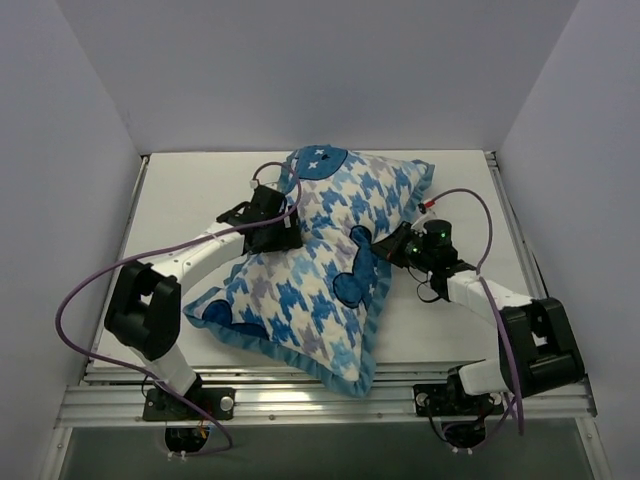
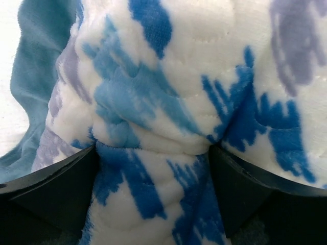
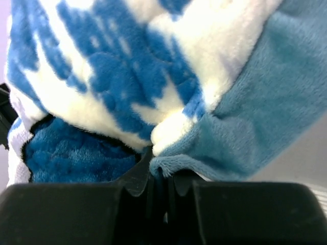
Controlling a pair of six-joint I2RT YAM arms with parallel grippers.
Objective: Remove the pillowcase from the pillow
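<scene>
The pillowcase (image 1: 320, 290), blue-white houndstooth with a dark blue mouse-head patch (image 1: 352, 272) and blue ruffled trim (image 1: 300, 358), lies plump across the table's middle. The pillow is hidden inside it. My left gripper (image 1: 287, 222) rests on the cover's upper left part. In the left wrist view the left gripper (image 2: 153, 189) stands open, and houndstooth fabric (image 2: 153, 102) bulges between its wide-apart fingers (image 2: 56, 189). My right gripper (image 1: 397, 246) is at the cover's right edge. The right wrist view shows the right gripper (image 3: 161, 176) shut on a fold of the blue trim (image 3: 260, 112), beside the dark patch (image 3: 76, 155).
The white table (image 1: 185, 200) is boxed in by grey walls on three sides. A metal rail (image 1: 320, 405) runs along the near edge by the arm bases. Purple cables (image 1: 75, 300) loop off both arms.
</scene>
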